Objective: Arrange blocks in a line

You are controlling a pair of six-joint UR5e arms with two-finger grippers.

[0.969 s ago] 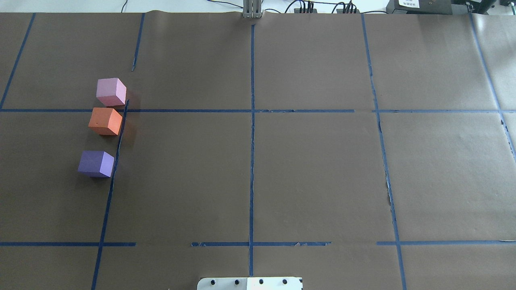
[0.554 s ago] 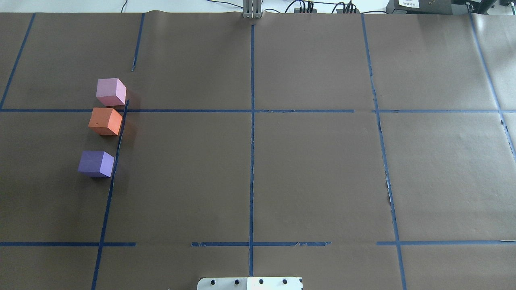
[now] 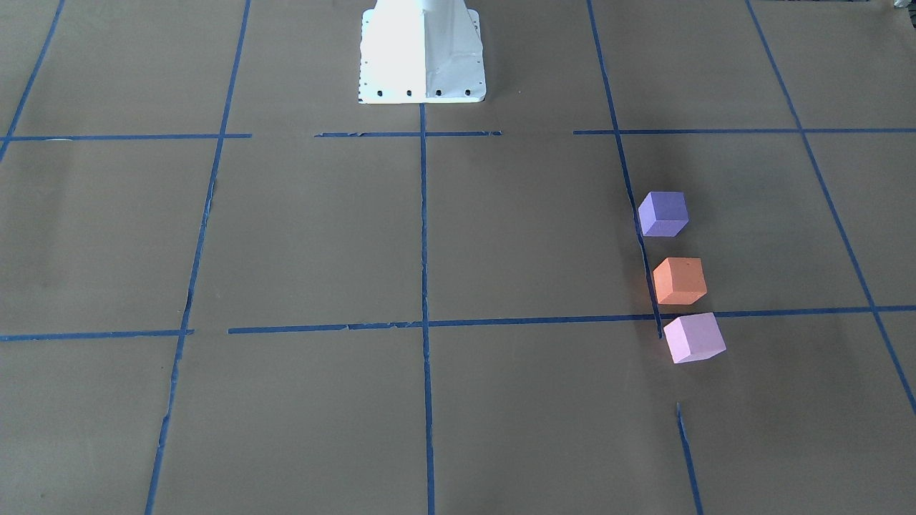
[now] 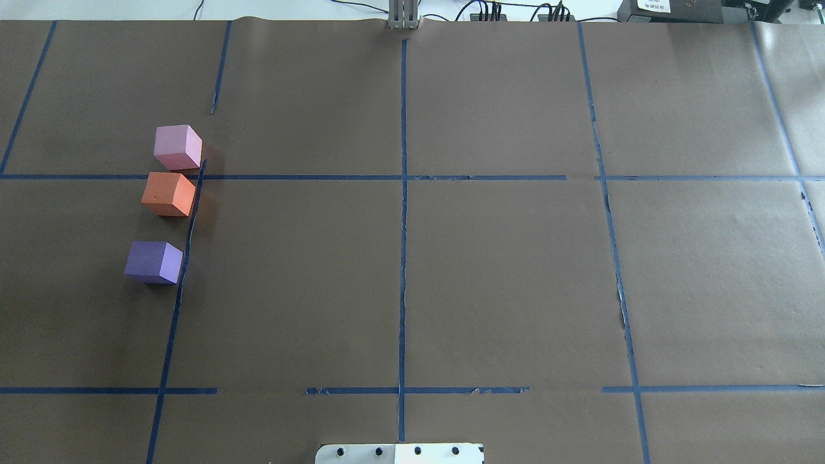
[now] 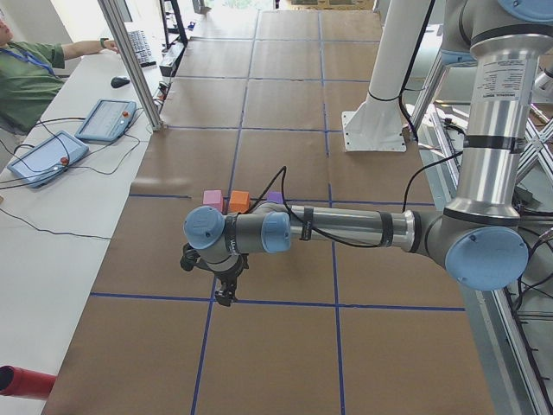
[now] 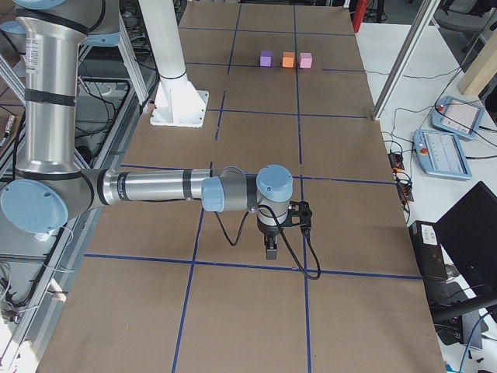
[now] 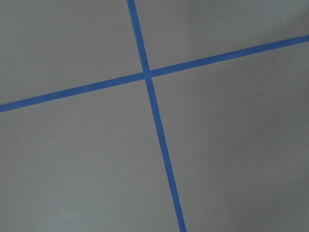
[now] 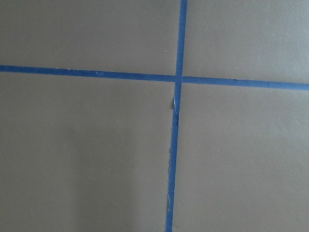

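Three cubes stand in a near-straight row on the brown table's left half in the overhead view: pale pink block (image 4: 177,147) farthest, orange block (image 4: 168,193) close in front of it, dark purple block (image 4: 153,261) nearest, with a wider gap. They also show in the front-facing view as the purple block (image 3: 663,213), orange block (image 3: 679,280) and pink block (image 3: 693,337). My left gripper (image 5: 226,298) shows only in the exterior left view, well away from the blocks. My right gripper (image 6: 270,252) shows only in the exterior right view, far from them. I cannot tell whether either is open or shut.
Blue tape lines (image 4: 403,225) grid the brown paper. The white robot base (image 3: 422,54) stands at the table's near edge. Both wrist views show only paper and a tape cross (image 7: 147,75). Teach pendants (image 5: 105,119) and an operator (image 5: 26,73) are beside the far edge.
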